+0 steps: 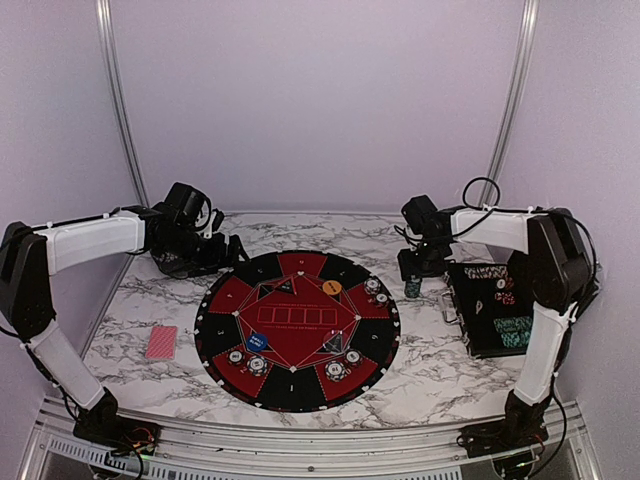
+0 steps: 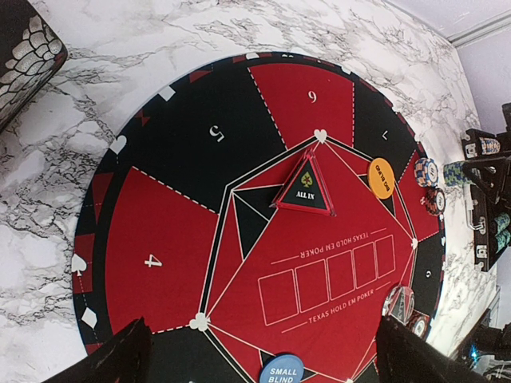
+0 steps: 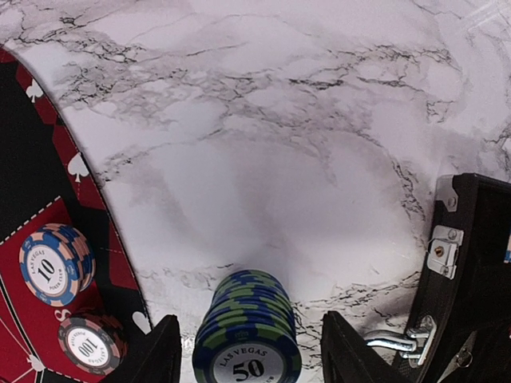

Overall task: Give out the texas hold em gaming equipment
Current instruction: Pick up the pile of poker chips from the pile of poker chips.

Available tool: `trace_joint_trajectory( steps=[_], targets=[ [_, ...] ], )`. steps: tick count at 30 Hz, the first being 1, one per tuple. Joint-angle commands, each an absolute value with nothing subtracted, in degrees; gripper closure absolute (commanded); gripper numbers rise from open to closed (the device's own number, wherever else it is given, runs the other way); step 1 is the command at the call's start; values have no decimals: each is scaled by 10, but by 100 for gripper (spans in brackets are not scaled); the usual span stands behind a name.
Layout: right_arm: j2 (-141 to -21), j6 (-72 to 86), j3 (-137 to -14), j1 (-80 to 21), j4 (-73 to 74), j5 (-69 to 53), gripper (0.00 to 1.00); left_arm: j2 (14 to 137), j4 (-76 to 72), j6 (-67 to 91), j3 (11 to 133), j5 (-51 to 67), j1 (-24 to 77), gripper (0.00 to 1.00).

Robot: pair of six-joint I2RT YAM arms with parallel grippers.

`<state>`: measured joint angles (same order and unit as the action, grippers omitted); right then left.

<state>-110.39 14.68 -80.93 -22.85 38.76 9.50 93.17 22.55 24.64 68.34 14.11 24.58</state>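
A stack of green-and-blue "50" poker chips stands on the marble between the mat's rim and the case. My right gripper straddles it, open, with a gap showing on each side of the stack. From above, that gripper hangs at the mat's right back edge. More chips lie on the mat beside it. My left gripper is open and empty above the mat's left part. On the mat lie an orange disc and a blue "small blind" marker. Red-backed cards lie on the table at left.
The round black-and-red mat fills the table's middle, with a triangular "all in" marker and small chip piles near its rim. The open black case holding chips stands at right, its latch close to my right finger.
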Motion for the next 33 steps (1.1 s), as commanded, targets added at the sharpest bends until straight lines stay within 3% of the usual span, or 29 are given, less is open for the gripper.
trace_joint_trajectory(
  steps=[1,33],
  targets=[
    [-1111,144,-816,-225,375,96,43,928,223,245,685,147,243,1],
    [-1104,150,-792,-225,366,91,52,932,223,246,684,149,243,1]
  ],
)
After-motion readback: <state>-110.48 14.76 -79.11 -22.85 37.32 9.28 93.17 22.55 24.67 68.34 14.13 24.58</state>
